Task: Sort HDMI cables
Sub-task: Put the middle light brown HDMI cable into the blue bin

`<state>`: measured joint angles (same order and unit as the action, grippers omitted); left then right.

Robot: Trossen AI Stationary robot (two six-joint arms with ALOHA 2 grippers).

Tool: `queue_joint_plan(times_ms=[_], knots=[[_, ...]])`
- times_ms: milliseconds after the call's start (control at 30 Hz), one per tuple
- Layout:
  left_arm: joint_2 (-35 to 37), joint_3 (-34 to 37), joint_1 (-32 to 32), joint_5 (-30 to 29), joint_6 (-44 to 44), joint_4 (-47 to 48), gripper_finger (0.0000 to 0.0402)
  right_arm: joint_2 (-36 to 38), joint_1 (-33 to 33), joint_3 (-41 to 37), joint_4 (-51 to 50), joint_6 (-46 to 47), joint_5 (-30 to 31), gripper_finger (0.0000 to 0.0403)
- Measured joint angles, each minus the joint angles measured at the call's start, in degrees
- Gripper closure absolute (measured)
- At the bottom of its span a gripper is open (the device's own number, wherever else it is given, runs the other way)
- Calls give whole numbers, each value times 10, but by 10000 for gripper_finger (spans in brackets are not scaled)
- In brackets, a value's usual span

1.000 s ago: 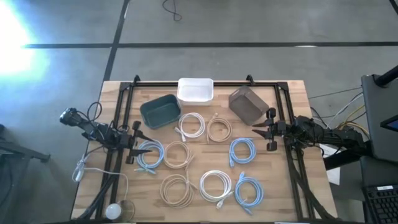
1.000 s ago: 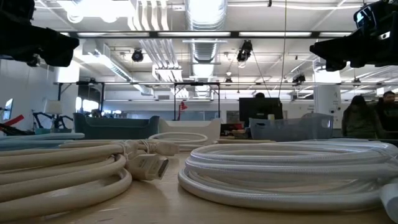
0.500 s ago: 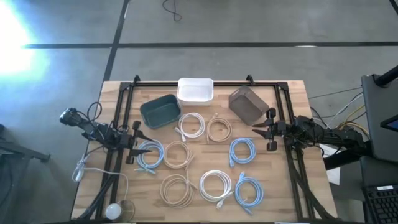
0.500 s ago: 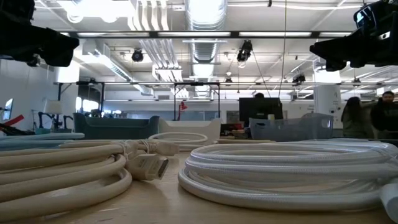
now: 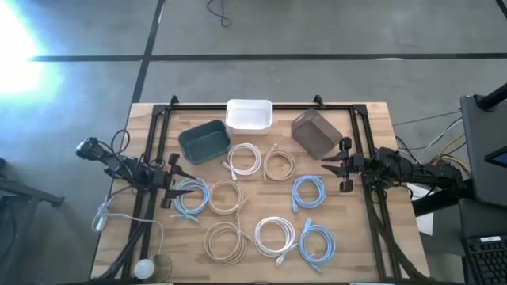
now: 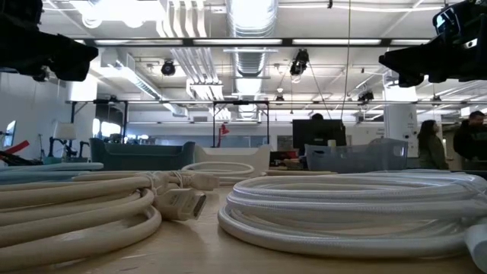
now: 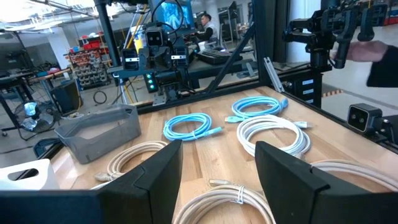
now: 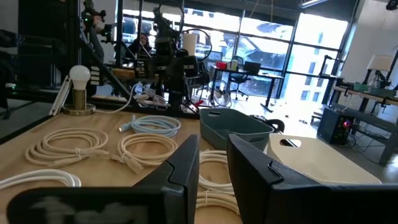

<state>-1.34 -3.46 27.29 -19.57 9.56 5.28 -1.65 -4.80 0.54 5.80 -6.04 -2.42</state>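
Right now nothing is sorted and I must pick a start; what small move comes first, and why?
Probably lower the left gripper onto the light blue coil right beside it: the gripper is open, holds nothing, and the teal bin sits nearby.

On the table nothing shifted. The only movement was in the room behind, seen in the low view: the two people (image 6: pixel 449 141) standing at about three o'clock changed places slightly, the nearer figure (image 6: pixel 429 143) edging toward nine o'clock while the dark-clothed one (image 6: pixel 470 137) drifted toward the frame's edge.
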Motion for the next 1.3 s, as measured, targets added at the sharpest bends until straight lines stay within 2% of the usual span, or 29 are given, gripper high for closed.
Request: queue_joint_plan(times_ms=[167, 333, 433, 667, 800, 900, 1133, 1300], knots=[[0, 1, 0, -2, -21, -14, 195, 0, 0, 0, 2, 10, -1, 335], [0, 1, 0, -2, -3, -40, 195, 0, 0, 0, 16, 160, -2, 332], [0, 1, 0, -2, 8, -71, 195, 0, 0, 0, 27, 187, -1, 328], [0, 1, 0, 0, 6, -122, 195, 0, 0, 0, 44, 124, 4, 331], [-1, 1, 0, -2, 6, -126, 195, 0, 0, 0, 65, 98, 24, 337], [-2, 1, 0, -32, 4, -142, 195, 0, 0, 0, 90, 86, 57, 334], [-4, 1, -1, -148, 9, -157, 195, -4, 0, 0, 117, 16, 183, 287], [-9, 1, -3, -177, 26, -219, 195, -28, 0, 0, 161, 5, 202, 242]])
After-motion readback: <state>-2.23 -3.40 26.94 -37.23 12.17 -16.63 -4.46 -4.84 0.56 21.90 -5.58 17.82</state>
